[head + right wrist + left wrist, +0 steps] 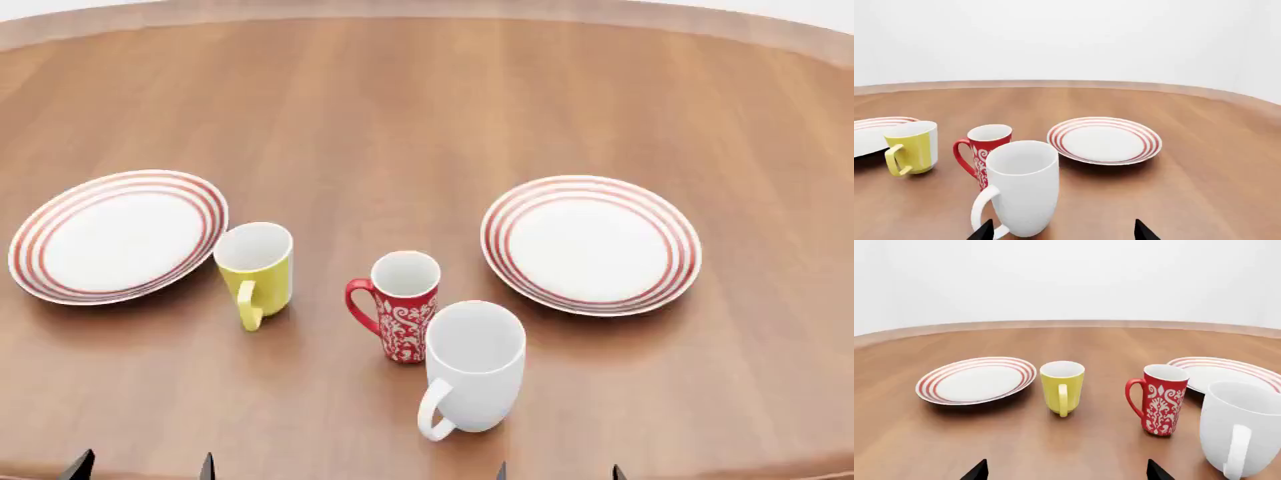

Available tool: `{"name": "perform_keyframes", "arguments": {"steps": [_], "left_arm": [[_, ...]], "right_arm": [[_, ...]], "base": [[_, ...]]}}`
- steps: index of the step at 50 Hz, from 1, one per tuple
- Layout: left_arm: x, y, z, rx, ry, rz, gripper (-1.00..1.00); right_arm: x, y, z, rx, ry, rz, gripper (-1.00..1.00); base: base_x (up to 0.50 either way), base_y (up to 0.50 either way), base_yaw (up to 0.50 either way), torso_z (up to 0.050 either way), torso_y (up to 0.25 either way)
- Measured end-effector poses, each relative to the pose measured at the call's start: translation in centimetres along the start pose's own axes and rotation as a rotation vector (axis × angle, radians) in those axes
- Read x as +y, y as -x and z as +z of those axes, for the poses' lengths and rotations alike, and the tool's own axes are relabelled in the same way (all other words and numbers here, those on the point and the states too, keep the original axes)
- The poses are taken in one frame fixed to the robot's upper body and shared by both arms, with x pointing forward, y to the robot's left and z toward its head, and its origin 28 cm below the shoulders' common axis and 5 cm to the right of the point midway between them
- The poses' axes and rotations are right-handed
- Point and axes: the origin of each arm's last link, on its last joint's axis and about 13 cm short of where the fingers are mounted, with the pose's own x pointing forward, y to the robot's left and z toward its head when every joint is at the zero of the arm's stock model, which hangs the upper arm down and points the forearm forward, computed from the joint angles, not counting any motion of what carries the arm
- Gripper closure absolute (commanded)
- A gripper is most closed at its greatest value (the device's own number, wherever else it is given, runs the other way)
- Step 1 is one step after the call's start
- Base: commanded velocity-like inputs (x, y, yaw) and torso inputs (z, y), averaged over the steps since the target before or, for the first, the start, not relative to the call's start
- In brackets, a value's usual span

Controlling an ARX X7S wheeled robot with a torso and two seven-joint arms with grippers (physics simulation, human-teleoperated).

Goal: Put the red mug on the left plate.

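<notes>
The red mug (403, 316) stands upright on my table (400, 110), between the yellow mug (255, 270) and white mug (471, 366), well right of the left plate (118, 235). Both my grippers, left (140, 466) and right (558, 470), hang spread open and empty at the near edge.

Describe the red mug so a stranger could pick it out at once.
On the round wooden table, look between the two red-ringed plates, where three mugs stand in a loose row. The red mug is the middle one, between the yellow mug and the white mug. It alone is red with white floral scrollwork.
</notes>
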Motion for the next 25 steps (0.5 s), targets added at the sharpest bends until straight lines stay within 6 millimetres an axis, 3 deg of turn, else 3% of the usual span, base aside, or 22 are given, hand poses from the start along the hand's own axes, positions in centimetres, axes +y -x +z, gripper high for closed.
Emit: {"name": "perform_keyframes", "arguments": {"steps": [25], "left_arm": [[-0.52,0.13,0.13,-0.003,0.018,-0.045,-1.00]], "right_arm": [[0.01,0.05,0.31,-0.063,0.000,0.002,-1.00]], "base": [[0.00,0.00,0.00,0.000,0.000]]}}
